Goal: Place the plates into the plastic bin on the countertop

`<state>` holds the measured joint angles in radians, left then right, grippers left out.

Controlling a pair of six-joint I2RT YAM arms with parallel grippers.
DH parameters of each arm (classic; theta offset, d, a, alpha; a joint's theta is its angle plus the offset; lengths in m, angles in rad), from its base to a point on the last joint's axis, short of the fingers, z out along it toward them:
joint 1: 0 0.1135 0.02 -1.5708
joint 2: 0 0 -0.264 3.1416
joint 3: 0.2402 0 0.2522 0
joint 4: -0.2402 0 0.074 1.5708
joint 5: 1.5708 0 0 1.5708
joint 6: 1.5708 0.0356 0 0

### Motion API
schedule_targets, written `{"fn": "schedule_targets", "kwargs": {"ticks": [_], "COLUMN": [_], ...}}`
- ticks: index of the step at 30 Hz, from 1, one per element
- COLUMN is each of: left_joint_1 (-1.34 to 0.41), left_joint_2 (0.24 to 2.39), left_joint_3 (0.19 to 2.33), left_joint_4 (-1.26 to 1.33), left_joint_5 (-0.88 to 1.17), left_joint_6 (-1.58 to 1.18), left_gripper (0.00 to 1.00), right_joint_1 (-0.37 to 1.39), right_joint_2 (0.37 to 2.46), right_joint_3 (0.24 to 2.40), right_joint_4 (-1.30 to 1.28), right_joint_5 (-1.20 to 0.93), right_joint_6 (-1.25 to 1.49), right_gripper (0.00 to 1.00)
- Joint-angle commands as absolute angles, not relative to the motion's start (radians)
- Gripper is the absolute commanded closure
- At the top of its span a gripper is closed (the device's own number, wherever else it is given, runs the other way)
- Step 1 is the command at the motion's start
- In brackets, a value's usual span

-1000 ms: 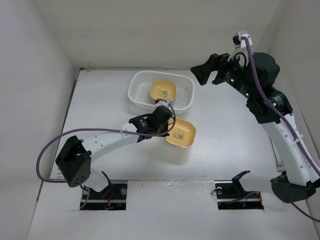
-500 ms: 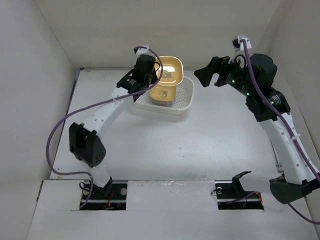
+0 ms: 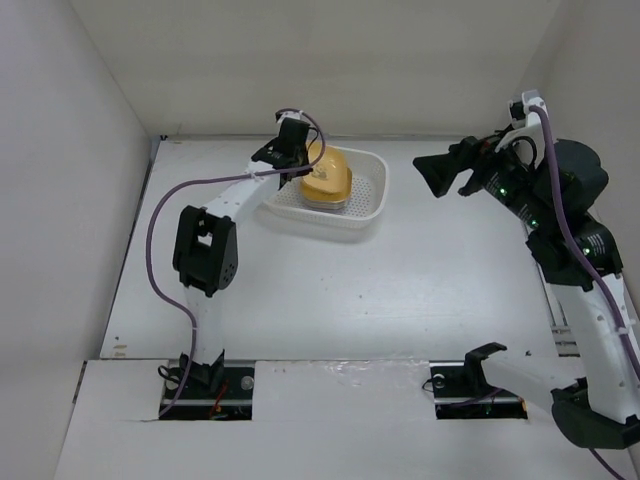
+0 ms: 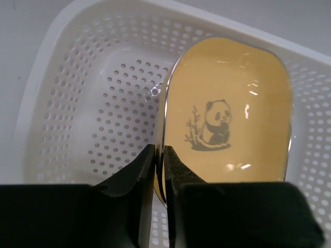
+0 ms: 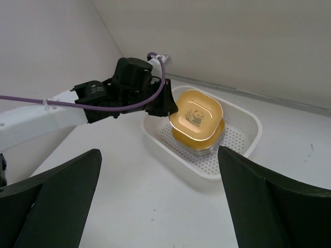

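Countertop (image 3: 400,290): flat, white, bounded by pale walls (image 3: 70,200). Right arm (image 3: 580,250): raised over the right side of the surface, well apart from the other items. Left arm (image 3: 235,195): white links, reaching to the far centre, with a purple cable (image 3: 155,230) looping along it. Plastic bin (image 3: 330,232): white, perforated, rounded corners, standing at the far centre of the countertop. Stack of plates (image 5: 199,144): inside the bin, near its middle; upper ones orange-yellow, paler edges at the bottom, number not countable. Top plate (image 4: 227,113): orange-yellow, rounded-square, tilted over the stack within the bin's outline; whether its lower edge touches the stack cannot be told. Right gripper (image 3: 432,175): black, pointing left toward the bin, its fingers (image 5: 57,201) spread wide with nothing between them. Left gripper (image 4: 159,155): black, at the bin's left side, jaws drawn narrow and pinching the left rim of the top plate. Panda picture (image 4: 212,125): small dark panda with bamboo, at the centre of the top plate.
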<state>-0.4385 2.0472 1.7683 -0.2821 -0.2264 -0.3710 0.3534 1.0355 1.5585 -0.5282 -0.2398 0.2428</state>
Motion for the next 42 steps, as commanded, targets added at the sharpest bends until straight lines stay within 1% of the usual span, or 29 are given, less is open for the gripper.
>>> {"fn": "schedule_targets", "kwargs": {"ticks": [1,2,4,7,10,11,12,14,16,18,19,20,23,24,25,26,27,28,30,31,32,33,35,39,42], "left_joint_1": [-0.445,-0.445,-0.445,-0.445,-0.445,-0.445,-0.445,-0.445,-0.457,-0.482,-0.491,-0.491,-0.491,-0.491,-0.491,-0.491,-0.491,-0.491,-0.491,-0.491,-0.491,-0.491,-0.491,-0.491,-0.491], "left_joint_2": [2.013,2.013,2.003,1.956,1.886,1.869,1.853,1.804,1.763,1.669,1.633,1.550,1.406,1.300,1.245,1.191,1.087,1.036,0.938,0.837,0.783,0.691,0.625,0.548,0.512], "left_joint_3": [1.847,1.815,1.787,1.743,1.695,1.686,1.686,1.695,1.707,1.707,1.695,1.660,1.583,1.516,1.476,1.436,1.361,1.324,1.255,1.182,1.140,1.074,1.043,1.043,1.013], "left_joint_4": [-0.241,-0.215,-0.200,-0.178,-0.152,-0.152,-0.166,-0.227,-0.296,-0.384,-0.411,-0.434,-0.514,-0.528,-0.537,-0.537,-0.552,-0.561,-0.575,-0.575,-0.549,-0.549,-0.583,-0.681,-0.634], "left_joint_5": [-0.178,-0.167,-0.155,-0.120,-0.071,-0.071,-0.071,-0.080,-0.165,-0.248,-0.324,-0.346,-0.442,-0.452,-0.468,-0.477,-0.477,-0.477,-0.494,-0.494,-0.479,-0.479,-0.479,-0.517,-0.514], "left_joint_6": [-0.371,-0.380,-0.391,-0.413,-0.422,-0.422,-0.432,-0.433,-0.455,-0.480,-0.489,-0.501,-0.528,-0.528,-0.528,-0.528,-0.528,-0.505,-0.505,-0.505,-0.505,-0.494,-0.505,-0.541,-0.541], "left_gripper": [0.88,0.74,0.55,0.32,0.19,0.18,0.01,0.00,0.00,0.00,0.00,0.00,0.00,0.00,0.00,0.00,0.00,0.00,0.00,0.00,0.00,0.00,0.00,0.00,0.00], "right_joint_1": [0.350,0.350,0.350,0.350,0.350,0.350,0.350,0.359,0.382,0.394,0.406,0.407,0.428,0.442,0.458,0.459,0.469,0.469,0.469,0.469,0.469,0.469,0.480,0.494,0.503], "right_joint_2": [1.025,1.025,1.025,1.034,1.054,1.054,1.054,1.054,1.054,1.054,1.042,1.042,0.990,0.950,0.924,0.896,0.870,0.830,0.802,0.772,0.755,0.738,0.683,0.629,0.640], "right_joint_3": [1.572,1.581,1.582,1.582,1.582,1.572,1.572,1.563,1.563,1.563,1.552,1.552,1.513,1.499,1.455,1.454,1.409,1.396,1.381,1.361,1.344,1.310,1.283,1.264,1.264], "right_joint_4": [-0.531,-0.540,-0.540,-0.540,-0.540,-0.540,-0.540,-0.549,-0.592,-0.645,-0.667,-0.689,-0.768,-0.784,-0.793,-0.793,-0.793,-0.816,-0.853,-0.865,-0.876,-0.876,-0.876,-0.876,-0.876], "right_joint_5": [-0.256,-0.256,-0.256,-0.256,-0.247,-0.247,-0.238,-0.218,-0.146,-0.085,-0.031,-0.008,0.038,0.050,0.051,0.051,0.051,0.064,0.124,0.155,0.187,0.254,0.291,0.281,0.281], "right_joint_6": [0.239,0.239,0.239,0.239,0.239,0.239,0.239,0.229,0.229,0.229,0.229,0.229,0.254,0.265,0.274,0.287,0.287,0.287,0.287,0.287,0.273,0.273,0.273,0.273,0.273], "right_gripper": [0.00,0.00,0.00,0.00,0.00,0.00,0.00,0.00,0.00,0.00,0.00,0.00,0.00,0.00,0.00,0.00,0.00,0.00,0.00,0.00,0.00,0.00,0.00,0.00,0.00]}}
